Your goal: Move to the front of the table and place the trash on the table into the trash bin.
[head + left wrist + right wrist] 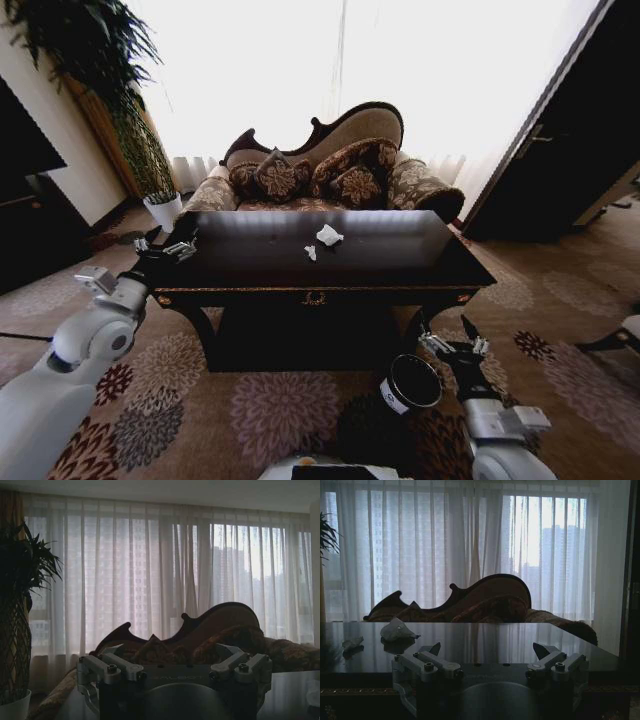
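The dark glossy table (400,255) stands straight ahead. On its top lie a crumpled white paper wad (329,235) and a smaller white scrap (311,252); the right wrist view shows this trash too, the wad (395,629) and the scrap (352,642) on the tabletop (495,642). The black trash bin (410,383) sits on the carpet before the table's right front, standing upright. My left gripper (168,241) (172,650) hovers open at the table's left front corner. At about tabletop height, above and beside the bin, my right gripper (448,338) (487,650) is open and holds nothing.
A carved sofa (330,165) with patterned cushions stands just behind the table. A tall plant in a white pot (163,208) is at the back left, beside a dark cabinet (25,200). A dark door (560,150) is at the right. Patterned carpet (270,410) lies in front.
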`<state>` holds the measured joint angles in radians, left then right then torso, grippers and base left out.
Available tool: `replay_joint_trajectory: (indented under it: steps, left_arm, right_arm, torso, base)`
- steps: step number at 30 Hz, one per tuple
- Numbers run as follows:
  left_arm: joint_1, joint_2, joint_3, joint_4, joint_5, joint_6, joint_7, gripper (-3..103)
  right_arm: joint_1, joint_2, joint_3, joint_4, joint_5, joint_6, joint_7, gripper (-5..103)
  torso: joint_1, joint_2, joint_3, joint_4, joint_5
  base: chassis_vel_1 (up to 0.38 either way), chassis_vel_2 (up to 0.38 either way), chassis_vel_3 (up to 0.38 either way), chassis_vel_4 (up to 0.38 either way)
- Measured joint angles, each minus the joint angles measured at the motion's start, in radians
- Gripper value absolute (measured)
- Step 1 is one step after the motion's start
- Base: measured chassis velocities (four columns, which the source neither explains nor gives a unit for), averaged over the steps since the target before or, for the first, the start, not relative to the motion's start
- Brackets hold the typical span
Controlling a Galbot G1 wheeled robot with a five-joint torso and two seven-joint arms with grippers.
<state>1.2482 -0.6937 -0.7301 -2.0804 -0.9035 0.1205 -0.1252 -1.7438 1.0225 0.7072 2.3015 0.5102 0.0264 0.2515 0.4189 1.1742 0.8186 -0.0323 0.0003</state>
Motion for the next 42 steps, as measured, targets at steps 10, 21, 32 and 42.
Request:
replay_joint_trajectory:
  steps: [10,21,32,42]
  left_arm:
    - [0.0,0.0,0.0,0.0,0.0,0.0,0.0,100]
    - [0.0,0.0,0.0,0.0,0.0,0.0,0.0,100]
    - [0.0,0.0,0.0,0.0,0.0,0.0,0.0,100]
    - [0.0,0.0,0.0,0.0,0.0,0.0,0.0,100]
  right_arm:
    - [0.207,-0.209,-0.006,-0.038,0.244,-0.175,0.001,100]
    - [0.591,-0.37,-0.253,-0.238,0.469,-0.192,-0.038,100]
    - [0.975,-0.378,-0.619,-0.451,0.466,-0.187,-0.054,100]
    - [1.263,-0.303,-0.915,-0.615,0.469,-0.184,-0.061,100]
  torso:
    - [0.0,0.0,0.0,-0.0001,-0.0002]
    - [0.0,0.0,0.0,-0.0002,-0.0001]
    - [0.0,0.0,0.0,-0.0004,-0.0002]
    - [0.0,0.0,0.0,-0.0002,-0.0003]
  base:
    - [0.0,0.0,0.0,0.0]
    - [0.0,0.0,0.0,0.0]
    - [0.0,0.0,0.0,0.0]
    - [0.0,0.0,0.0,0.0]
